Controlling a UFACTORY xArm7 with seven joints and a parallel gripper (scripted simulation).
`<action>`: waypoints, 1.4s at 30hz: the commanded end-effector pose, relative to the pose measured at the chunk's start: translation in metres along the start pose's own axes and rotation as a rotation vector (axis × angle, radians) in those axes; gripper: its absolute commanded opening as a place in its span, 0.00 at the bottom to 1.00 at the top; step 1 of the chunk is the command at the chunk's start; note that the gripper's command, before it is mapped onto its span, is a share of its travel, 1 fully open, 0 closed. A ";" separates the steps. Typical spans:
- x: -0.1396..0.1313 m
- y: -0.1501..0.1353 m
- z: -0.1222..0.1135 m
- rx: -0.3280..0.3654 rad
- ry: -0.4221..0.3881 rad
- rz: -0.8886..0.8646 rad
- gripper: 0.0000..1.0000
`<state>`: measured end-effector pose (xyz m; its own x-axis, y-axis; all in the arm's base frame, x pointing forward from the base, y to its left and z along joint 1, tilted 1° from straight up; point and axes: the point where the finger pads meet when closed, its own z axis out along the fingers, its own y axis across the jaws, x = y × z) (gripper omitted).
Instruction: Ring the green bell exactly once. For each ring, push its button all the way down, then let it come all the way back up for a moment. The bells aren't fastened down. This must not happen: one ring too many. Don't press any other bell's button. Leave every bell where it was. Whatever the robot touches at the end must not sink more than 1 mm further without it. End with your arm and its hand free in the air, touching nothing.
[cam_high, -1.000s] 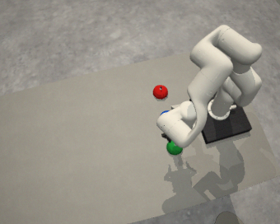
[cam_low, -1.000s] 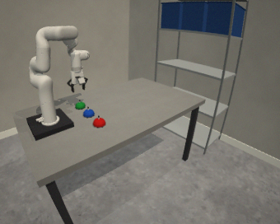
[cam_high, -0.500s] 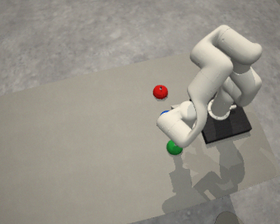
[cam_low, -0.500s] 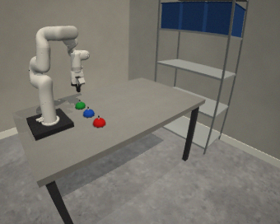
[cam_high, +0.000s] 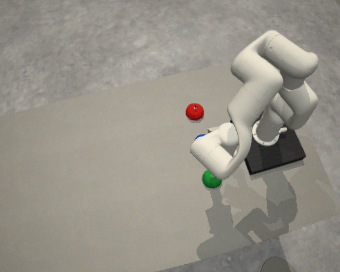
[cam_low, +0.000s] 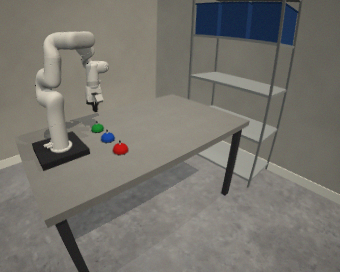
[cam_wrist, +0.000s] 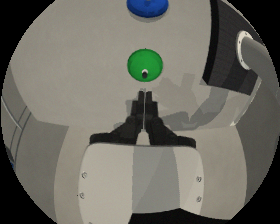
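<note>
The green bell sits on the table, with a small dark button at its top. It also shows in the exterior view and, partly hidden under the arm, in the top view. My gripper is shut with nothing between the fingers. In the exterior view the gripper hangs well above the green bell, clear of it. In the wrist view the fingertips point just below the bell.
A blue bell stands beside the green one, and a red bell beyond it. The arm's black base plate lies close to the bells. A metal shelf stands past the table's far end.
</note>
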<state>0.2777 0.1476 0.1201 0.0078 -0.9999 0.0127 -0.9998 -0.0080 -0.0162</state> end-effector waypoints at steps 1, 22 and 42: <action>0.000 -0.001 -0.001 0.003 -0.001 0.000 0.00; 0.000 -0.001 0.000 0.003 -0.001 0.000 0.00; -0.001 -0.001 0.022 0.003 -0.001 0.000 0.00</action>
<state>0.2782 0.1475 0.1038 0.0078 -0.9999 0.0126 -0.9998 -0.0080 -0.0162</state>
